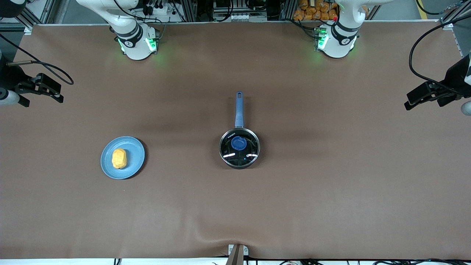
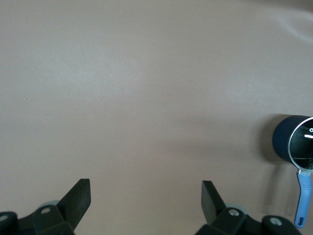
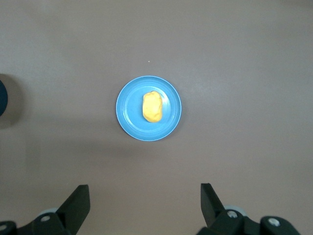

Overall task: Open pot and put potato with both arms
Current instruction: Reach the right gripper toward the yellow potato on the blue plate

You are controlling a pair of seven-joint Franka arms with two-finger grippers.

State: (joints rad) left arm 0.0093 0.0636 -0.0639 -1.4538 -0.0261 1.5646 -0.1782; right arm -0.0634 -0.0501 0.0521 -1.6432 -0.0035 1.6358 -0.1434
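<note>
The black pot (image 1: 239, 148) stands at the table's middle with its glass lid (image 1: 245, 151) and blue knob (image 1: 239, 142) on; its blue handle (image 1: 239, 110) points toward the robots' bases. It also shows in the left wrist view (image 2: 280, 142). The yellow-orange potato (image 1: 119, 158) lies on a light-blue plate (image 1: 138, 154) toward the right arm's end, and shows in the right wrist view (image 3: 152, 106). My right gripper (image 1: 55, 94) (image 3: 145, 196) hangs high over that end, open and empty. My left gripper (image 1: 410, 103) (image 2: 145, 196) hangs high over the left arm's end, open and empty.
The brown table cover (image 1: 331, 191) has a low wrinkle near the front edge, where a small metal bracket (image 1: 236, 253) stands. Cables and orange items (image 1: 312, 11) sit off the table by the bases. The plate also shows in the right wrist view (image 3: 127, 117).
</note>
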